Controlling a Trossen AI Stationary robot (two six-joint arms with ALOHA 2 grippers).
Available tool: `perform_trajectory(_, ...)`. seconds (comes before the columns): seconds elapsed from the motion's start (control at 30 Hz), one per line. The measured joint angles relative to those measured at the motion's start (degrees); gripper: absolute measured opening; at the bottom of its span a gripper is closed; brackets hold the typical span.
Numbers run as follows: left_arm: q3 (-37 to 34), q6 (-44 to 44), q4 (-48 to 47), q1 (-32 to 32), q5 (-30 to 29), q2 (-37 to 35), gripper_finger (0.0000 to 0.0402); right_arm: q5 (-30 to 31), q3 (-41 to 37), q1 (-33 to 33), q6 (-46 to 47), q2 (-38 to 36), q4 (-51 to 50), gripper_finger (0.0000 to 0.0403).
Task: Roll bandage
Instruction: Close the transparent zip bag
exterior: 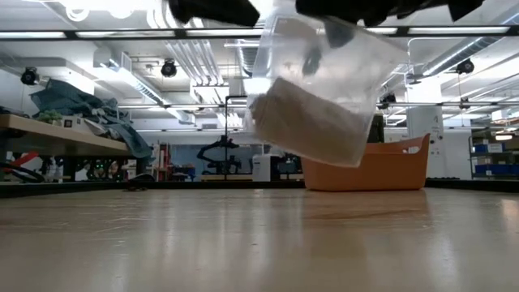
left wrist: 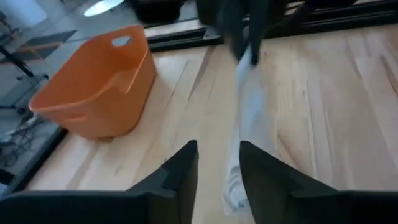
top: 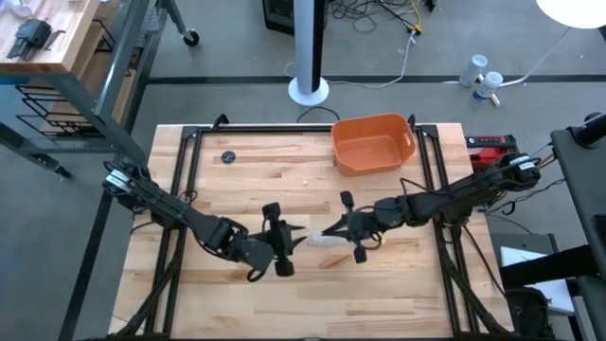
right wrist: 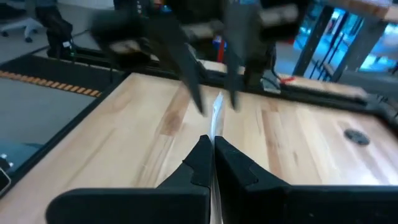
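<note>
Low view shows my right gripper [right wrist: 213, 149] pinching the clear plastic pouch [exterior: 324, 89] with the off-white gauze bandage [exterior: 312, 122] inside, held above the wooden worktop [top: 284, 294]. My left gripper [left wrist: 217, 165] is spread, letting go (I think). Unwrapping step; next I need it out.

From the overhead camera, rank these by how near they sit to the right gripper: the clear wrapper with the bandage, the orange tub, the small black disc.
1. The clear wrapper with the bandage, at the fingertips of the right gripper, mid-table.
2. The orange tub, at the table's far edge, on the right arm's side.
3. The small black disc, far-left part of the table, beyond the left gripper.
</note>
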Motion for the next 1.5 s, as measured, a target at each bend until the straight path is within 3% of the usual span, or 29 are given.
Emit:
perform_trajectory(0.1, -3.14, -0.36, 5.17, 0.59, 1.65, -0.65, 0.0125, 3.16, 0.01, 1.11, -1.55, -0.73, 0.09, 0.0000)
perform_trajectory(0.3, -7.18, 6.86, 21.94, 2.67, 7.90, -1.02, 0.0148, 3.45, 0.05, 1.13, -2.26, -0.84, 0.16, 0.0000)
perform_trajectory(0.53, -7.24, 6.02, 23.17, 4.66, 10.83, -1.04, 0.0148, 3.29, 0.05, 1.61, -3.84, -0.38, 1.81, 0.0000)
perform_trajectory(0.73, -7.22, 7.42, 24.47, 5.18, 11.54, -0.83, 0.0106, 3.25, 0.05, 1.63, -3.91, 0.19, 3.40, 0.0000)
perform_trajectory(1.03, -7.22, 14.57, 25.36, 5.24, 14.60, 0.16, 0.0007, 3.07, 0.05, 1.63, -3.79, 0.30, 5.48, 0.0003)
perform_trajectory(1.5, -7.22, 19.33, 24.70, 3.66, 12.39, 1.05, 0.0000, 3.30, 0.09, 1.59, 1.33, -1.04, -3.18, 0.0126)
